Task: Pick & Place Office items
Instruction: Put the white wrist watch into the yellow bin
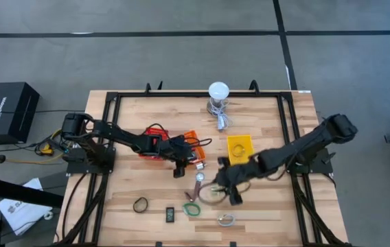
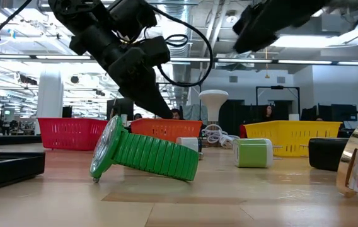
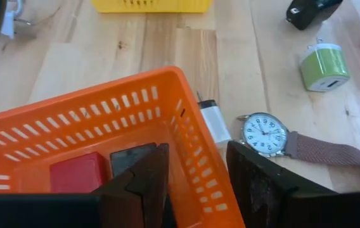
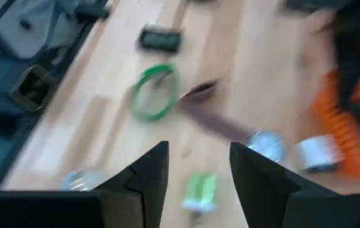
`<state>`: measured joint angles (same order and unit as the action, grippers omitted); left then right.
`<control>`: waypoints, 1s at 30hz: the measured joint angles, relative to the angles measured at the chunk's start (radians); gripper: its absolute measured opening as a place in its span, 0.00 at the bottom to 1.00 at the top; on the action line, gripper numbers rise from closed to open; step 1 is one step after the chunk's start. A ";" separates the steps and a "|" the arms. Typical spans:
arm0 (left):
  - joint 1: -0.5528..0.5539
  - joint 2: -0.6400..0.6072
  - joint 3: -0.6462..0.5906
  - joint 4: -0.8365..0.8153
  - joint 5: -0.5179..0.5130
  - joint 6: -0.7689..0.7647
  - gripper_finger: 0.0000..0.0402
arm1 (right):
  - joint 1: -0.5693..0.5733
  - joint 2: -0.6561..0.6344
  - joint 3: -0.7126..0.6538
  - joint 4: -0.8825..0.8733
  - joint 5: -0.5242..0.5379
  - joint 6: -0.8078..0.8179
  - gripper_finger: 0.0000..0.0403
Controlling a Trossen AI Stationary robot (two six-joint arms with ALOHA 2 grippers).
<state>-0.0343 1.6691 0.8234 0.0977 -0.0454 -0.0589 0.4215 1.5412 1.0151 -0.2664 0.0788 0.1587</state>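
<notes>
My left gripper (image 1: 180,170) (image 3: 196,152) is at the orange basket's (image 1: 192,140) near corner, one finger on the inner side of its wall (image 3: 196,136) and one on the outer. A red block (image 3: 78,172) and a black block (image 3: 132,158) lie in that basket. My right gripper (image 1: 235,197) (image 4: 199,149) hangs open above the table with nothing between its fingers. Below it lie a green cube (image 4: 199,190), a watch with a brown strap (image 3: 264,134) and a green band (image 1: 192,209). A black band ring (image 1: 141,204) and a black block (image 1: 170,215) lie nearer the front edge. My left gripper has the orange basket's wall between its fingers, which slant down from the table's left. I cannot tell whether either finger touches the wall.
The red basket (image 1: 155,134) stands left of the orange one and the yellow basket (image 1: 239,147) right of it. The white-domed lamp (image 1: 218,92) with its cable is at the far edge. A metal watch (image 1: 226,219) lies near the front, and a small white piece (image 3: 215,120) lies beside the orange basket.
</notes>
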 joint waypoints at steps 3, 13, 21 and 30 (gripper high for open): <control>0.001 0.000 0.000 0.003 -0.001 0.000 0.38 | 0.061 0.066 0.080 -0.105 0.000 0.114 0.38; 0.001 0.000 0.001 0.033 -0.002 0.000 0.37 | 0.200 0.275 0.250 -0.359 -0.093 0.434 0.38; 0.001 0.000 0.001 0.069 -0.002 0.001 0.36 | 0.221 0.382 0.327 -0.402 -0.135 0.429 0.38; 0.001 0.000 0.001 0.088 -0.002 0.002 0.36 | 0.218 0.397 0.326 -0.446 -0.103 0.461 0.38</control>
<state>-0.0334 1.6688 0.8242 0.1859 -0.0471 -0.0574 0.6395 1.9385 1.3409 -0.7120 -0.0241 0.6193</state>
